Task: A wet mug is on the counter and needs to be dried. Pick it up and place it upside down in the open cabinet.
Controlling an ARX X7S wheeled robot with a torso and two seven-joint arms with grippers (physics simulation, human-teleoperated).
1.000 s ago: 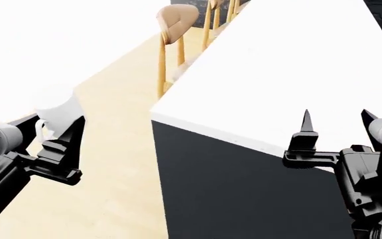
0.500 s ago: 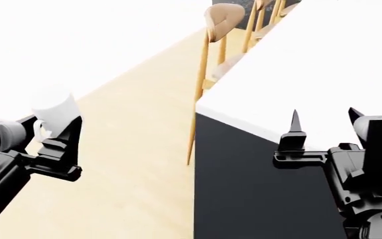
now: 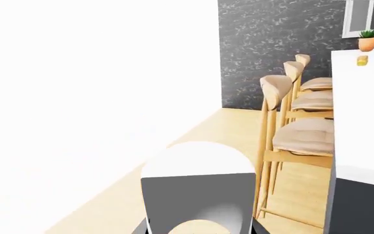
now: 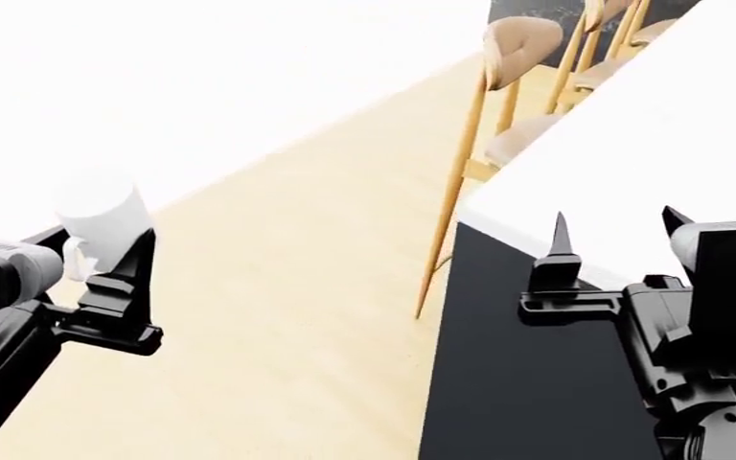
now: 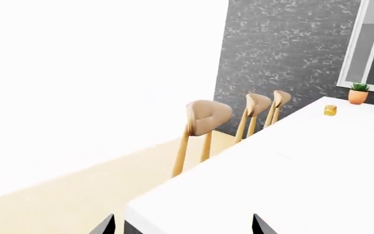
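The mug (image 4: 103, 213) is off the surface (image 4: 675, 144) and held in the air by the left claw (image 4: 103, 251), out over the pale wood floor (image 4: 291, 316) and well apart from the white slab. So the pick-up looks done. What remains, as I judge it, is the carry to the cabinet, the turn-over and the set-down; no cabinet shows in any view now, so it cannot be placed.

The mug is plain white and cylindrical, standing roughly upright with a slight tilt, not yet inverted. Its thin loop handle (image 4: 78, 257) faces the left arm. In the left wrist view the mug (image 3: 198, 187) fills the lower middle, its pale wall between the dark fingers.

The left claw is pinching the mug low on its body. The right claw (image 4: 613, 235) is spread wide and holds nothing, hovering above the near edge of the surface.

Beyond, a row of wooden stools (image 4: 509, 86) stands along the surface's side, and at its far end sit a small potted plant (image 5: 358, 92) and a little yellow object (image 5: 330, 110).
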